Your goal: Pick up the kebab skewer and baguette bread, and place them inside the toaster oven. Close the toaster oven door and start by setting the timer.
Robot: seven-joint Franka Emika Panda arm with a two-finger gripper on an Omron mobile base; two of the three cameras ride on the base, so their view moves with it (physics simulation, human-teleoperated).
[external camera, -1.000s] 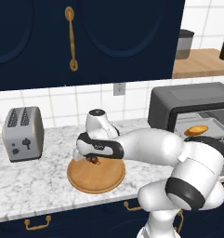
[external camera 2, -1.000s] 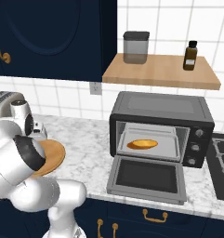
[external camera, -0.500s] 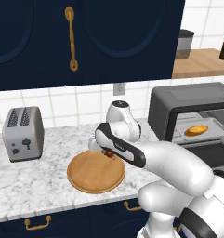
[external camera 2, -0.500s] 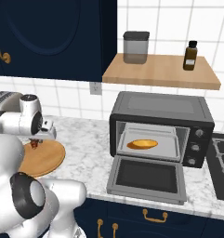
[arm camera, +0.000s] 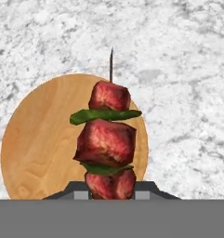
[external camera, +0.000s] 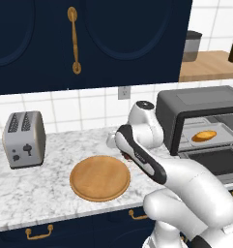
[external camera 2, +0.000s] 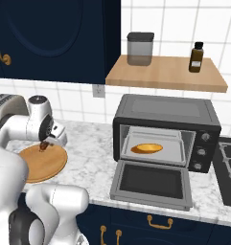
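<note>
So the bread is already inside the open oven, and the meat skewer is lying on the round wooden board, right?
Not quite. The bread is inside the open oven, but the skewer is held in the shut gripper above the wooden board, as the hand view shows.

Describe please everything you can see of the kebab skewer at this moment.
The kebab skewer is a thin dark stick with a pointed tip, carrying three red-brown meat chunks with green slices between them. The gripper is shut on its lower end, so it hangs in the air above the round wooden board and touches nothing else. In the right base view it shows as a small dark bit.
</note>
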